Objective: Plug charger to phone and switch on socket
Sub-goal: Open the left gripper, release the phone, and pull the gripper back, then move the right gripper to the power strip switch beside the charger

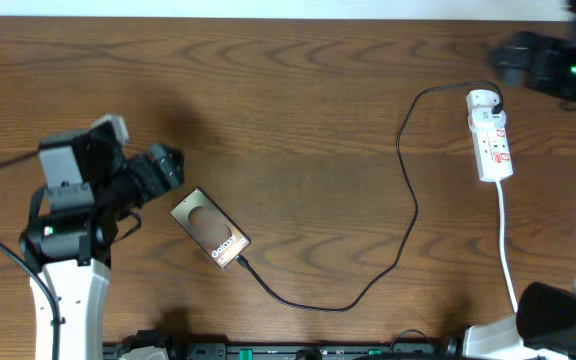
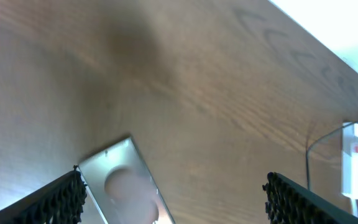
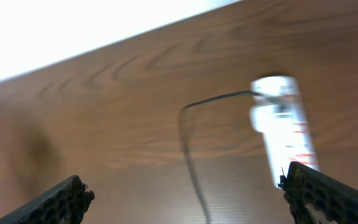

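A brown wood-grain surface (image 1: 298, 80) fills the overhead view, and a pale white band runs along its far edge. Nothing more of the room can be made out.

The left end effector (image 1: 166, 170) has its fingers spread wide and grips nothing. It is held well above the table, off the upper-left end of the phone (image 1: 210, 228), which lies flat and askew on the left half of the surface. In the left wrist view, the phone's end lies close to one finger.

The right end effector (image 3: 184, 177) is also spread wide and empty. It is near the far end of the socket (image 1: 490, 135) at the right of the surface, and its wrist view is blurred.

There is one phone, one charger (image 1: 408, 190), one socket and two arms. The thin black charger runs from the top of the socket in a long loop to the phone's lower-right short edge. Whether the plug is fully seated cannot be told. A white cord (image 1: 505, 240) trails from the socket toward the near edge.
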